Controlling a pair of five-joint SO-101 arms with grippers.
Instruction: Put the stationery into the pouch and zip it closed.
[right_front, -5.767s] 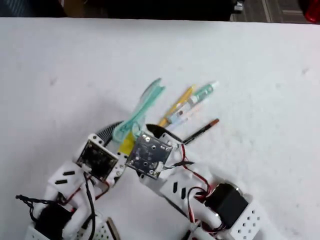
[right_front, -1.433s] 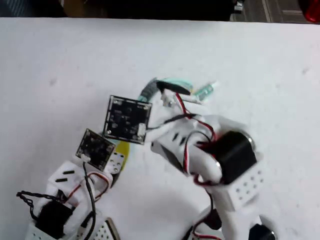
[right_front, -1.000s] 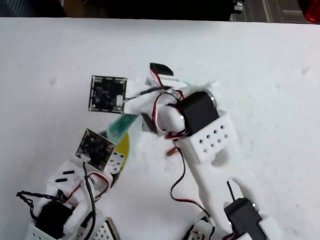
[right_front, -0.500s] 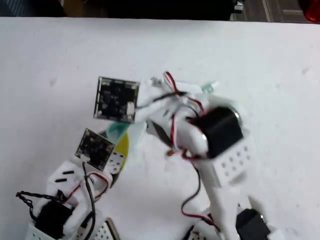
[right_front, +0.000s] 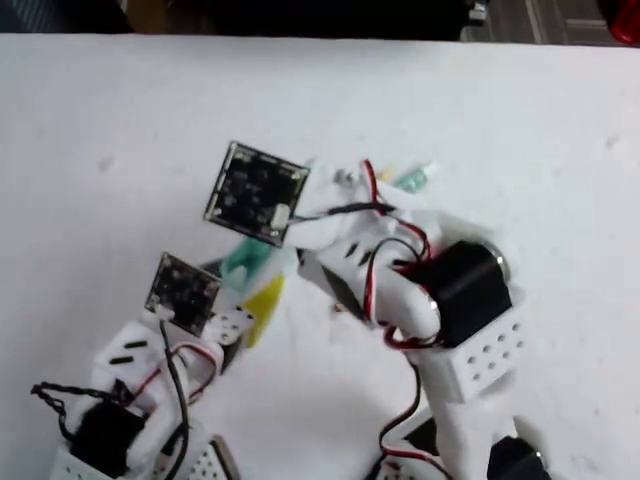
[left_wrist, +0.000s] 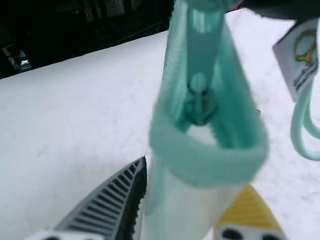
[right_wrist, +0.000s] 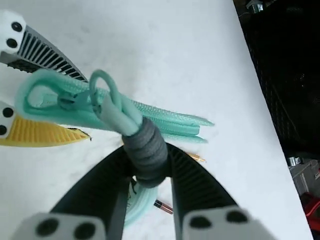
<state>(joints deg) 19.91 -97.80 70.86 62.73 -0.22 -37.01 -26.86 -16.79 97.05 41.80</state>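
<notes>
The left fingers (left_wrist: 117, 205), one grey and ribbed, one yellow, stand on either side of one end of the teal-zipped pouch (right_wrist: 160, 116) and press against it, so I judge them clenched on that end. The right fingers (right_wrist: 192, 190) are clenched on the grey-wrapped zip pull (right_wrist: 142, 137), which hangs by a teal loop (right_wrist: 112, 97) from the slider (left_wrist: 200, 97). The slider sits close to the end that the left fingers grip. From there the zip's long axis runs straight away from them, over the white worktop (right_front: 120, 120), toward the pouch's far end. Any run of the slider must follow that line, away from the left arm, which serves as the anchor; the right arm is the one on the pull. Whether the teeth beyond the slider are meshed I cannot tell. A green pen end (right_front: 412, 180) shows past the right arm in the high view; whether it lies inside the pouch I cannot tell. A white tag (left_wrist: 295, 55) beside a teal cord (left_wrist: 302, 125) bears a ring-shaped emblem and small print, too blurred to read
</notes>
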